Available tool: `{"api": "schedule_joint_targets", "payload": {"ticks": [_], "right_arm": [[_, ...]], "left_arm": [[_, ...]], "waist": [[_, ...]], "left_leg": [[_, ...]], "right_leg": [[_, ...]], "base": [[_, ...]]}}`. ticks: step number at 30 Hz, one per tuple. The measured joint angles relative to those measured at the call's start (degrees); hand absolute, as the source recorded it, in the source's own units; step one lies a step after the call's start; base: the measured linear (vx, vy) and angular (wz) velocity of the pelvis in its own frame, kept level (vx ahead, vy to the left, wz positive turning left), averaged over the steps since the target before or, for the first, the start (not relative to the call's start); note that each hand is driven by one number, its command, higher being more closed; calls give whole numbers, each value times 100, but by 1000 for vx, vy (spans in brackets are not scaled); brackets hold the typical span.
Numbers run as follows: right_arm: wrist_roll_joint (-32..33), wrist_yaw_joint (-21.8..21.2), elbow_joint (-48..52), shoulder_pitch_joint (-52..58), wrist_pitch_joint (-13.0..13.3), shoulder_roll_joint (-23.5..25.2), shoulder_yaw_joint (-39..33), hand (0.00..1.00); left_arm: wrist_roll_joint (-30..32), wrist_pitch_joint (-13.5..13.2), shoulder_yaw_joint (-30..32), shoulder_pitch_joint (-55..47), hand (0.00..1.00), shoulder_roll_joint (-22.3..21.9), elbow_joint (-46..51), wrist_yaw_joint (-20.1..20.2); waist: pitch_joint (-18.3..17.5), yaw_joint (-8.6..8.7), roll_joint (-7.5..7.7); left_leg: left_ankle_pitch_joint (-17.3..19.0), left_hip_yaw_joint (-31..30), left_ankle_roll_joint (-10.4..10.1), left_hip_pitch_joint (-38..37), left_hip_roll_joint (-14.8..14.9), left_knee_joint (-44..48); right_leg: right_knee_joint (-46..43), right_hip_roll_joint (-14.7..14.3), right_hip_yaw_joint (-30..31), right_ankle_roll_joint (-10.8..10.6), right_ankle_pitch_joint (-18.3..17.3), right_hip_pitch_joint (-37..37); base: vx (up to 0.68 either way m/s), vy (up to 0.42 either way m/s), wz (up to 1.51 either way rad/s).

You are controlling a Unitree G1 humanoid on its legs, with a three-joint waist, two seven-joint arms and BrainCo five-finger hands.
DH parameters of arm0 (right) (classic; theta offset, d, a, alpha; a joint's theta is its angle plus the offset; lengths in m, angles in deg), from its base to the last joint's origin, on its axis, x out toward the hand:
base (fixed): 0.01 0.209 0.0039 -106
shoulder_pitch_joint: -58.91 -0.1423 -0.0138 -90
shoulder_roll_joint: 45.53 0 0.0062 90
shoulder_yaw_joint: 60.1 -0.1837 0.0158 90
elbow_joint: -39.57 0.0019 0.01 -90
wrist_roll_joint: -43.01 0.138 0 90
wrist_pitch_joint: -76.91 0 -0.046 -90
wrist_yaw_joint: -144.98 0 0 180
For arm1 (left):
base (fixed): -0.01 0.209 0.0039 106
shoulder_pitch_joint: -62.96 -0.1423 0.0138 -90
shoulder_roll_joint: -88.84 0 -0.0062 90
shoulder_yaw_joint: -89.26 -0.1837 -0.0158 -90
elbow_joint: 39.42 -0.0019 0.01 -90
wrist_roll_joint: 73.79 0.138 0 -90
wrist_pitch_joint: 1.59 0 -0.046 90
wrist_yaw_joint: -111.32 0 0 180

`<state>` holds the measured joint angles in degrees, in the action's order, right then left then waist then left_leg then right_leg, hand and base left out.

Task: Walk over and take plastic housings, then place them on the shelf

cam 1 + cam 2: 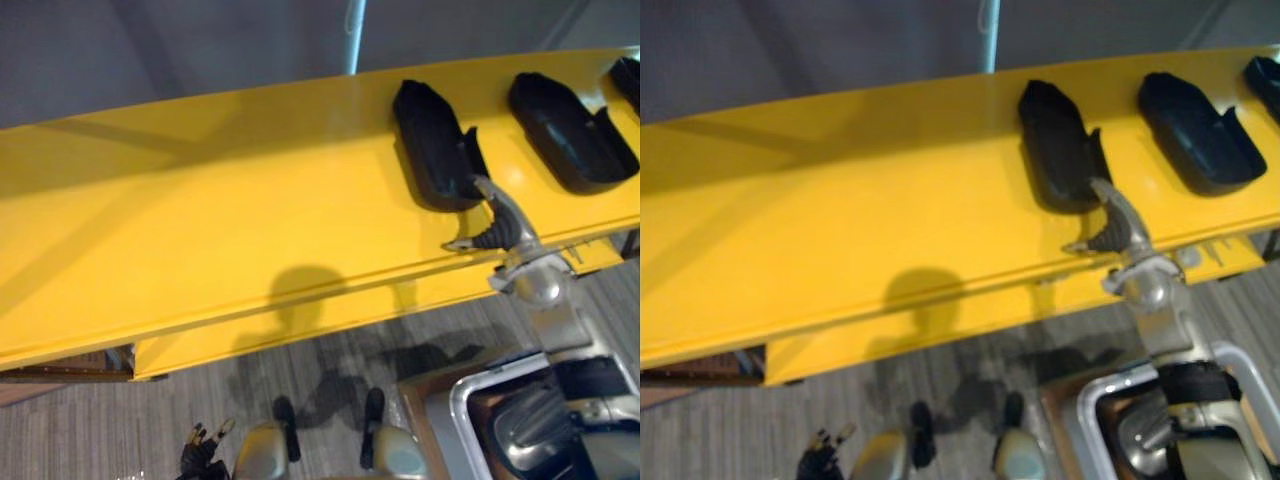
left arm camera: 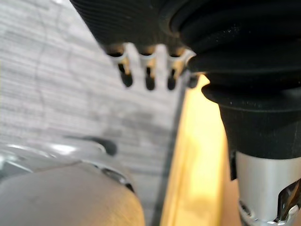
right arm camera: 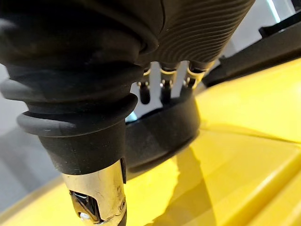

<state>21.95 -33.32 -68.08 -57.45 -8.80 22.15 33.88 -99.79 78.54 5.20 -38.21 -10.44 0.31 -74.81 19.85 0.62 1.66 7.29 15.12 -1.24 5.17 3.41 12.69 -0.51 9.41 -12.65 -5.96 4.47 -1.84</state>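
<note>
A yellow shelf (image 1: 220,200) stretches across the view. Three black plastic housings lie on its right part: one (image 1: 430,140) nearest my right hand, a second (image 1: 565,130) further right, and a third (image 1: 628,75) at the edge. My right hand (image 1: 497,228) reaches up to the near end of the first housing (image 3: 160,132). Its fingers (image 3: 162,89) are straight and rest over the housing's rim, and the thumb sticks out to the side. The housing sits flat on the shelf. My left hand (image 1: 200,452) hangs low near the floor, its fingers (image 2: 148,77) relaxed and holding nothing.
A metal-rimmed tub (image 1: 470,395) with dark shapes inside sits low at the right, below the shelf's front lip (image 1: 300,320). Grey plank floor (image 1: 100,430) lies under the shelf. A thin pale pole (image 1: 354,35) stands behind it. The shelf's left half is bare.
</note>
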Motion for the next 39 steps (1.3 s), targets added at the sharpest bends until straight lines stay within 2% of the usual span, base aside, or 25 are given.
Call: {"api": "schedule_joint_targets", "payload": {"ticks": [6, 9, 14, 15, 30, 39], "right_arm": [[-19, 11, -338, -528, 99, -266, 404, 0], [-30, -83, -398, -722, 133, -404, 461, 0], [-235, -251, -403, -1354, 239, -728, 806, 0], [-247, -322, -396, -1459, 239, -774, 826, 100], [-528, -606, -146, -1691, 283, -1121, 1250, 100], [-568, -654, -158, -1812, 452, -1158, 1532, 100]], "left_arm": [[-3, 2, 1, 1, 0, 5, 49, 6], [-2, 4, 3, 7, 0, 5, 238, 7], [-2, 8, 3, 163, 0, 9, 242, 24], [-3, 8, 4, 216, 0, 13, 243, 35], [-3, 5, -6, 275, 0, 173, 403, 67], [-3, 6, -47, 298, 0, 171, 405, 71]], "waist": [[53, -15, -91], [126, -77, -143], [497, -126, -170], [563, -133, -169], [611, -156, -185], [651, -213, -259]], "left_leg": [[-1, -18, 2, 30, 0, -7], [-4, -49, 4, 80, 0, -4], [-2, -47, 5, 105, 8, 36], [8, -51, 14, 156, 13, 85], [17, -29, 25, 322, 89, 193], [16, -34, 25, 321, 96, 191]], "right_leg": [[6, -3, -23, 4, -3, -11], [1, -7, -57, 4, -2, -32], [-174, -24, -65, 18, -50, -122], [-233, -19, -65, 20, -78, -177], [-433, -42, -18, 68, -148, -413], [-442, -44, -24, 71, -153, -412]], "base": [[-5, -3, 1], [12, -10, 6], [-32, -10, -1], [-62, 7, 2], [-15, -1, 0], [0, 0, 0]]}}
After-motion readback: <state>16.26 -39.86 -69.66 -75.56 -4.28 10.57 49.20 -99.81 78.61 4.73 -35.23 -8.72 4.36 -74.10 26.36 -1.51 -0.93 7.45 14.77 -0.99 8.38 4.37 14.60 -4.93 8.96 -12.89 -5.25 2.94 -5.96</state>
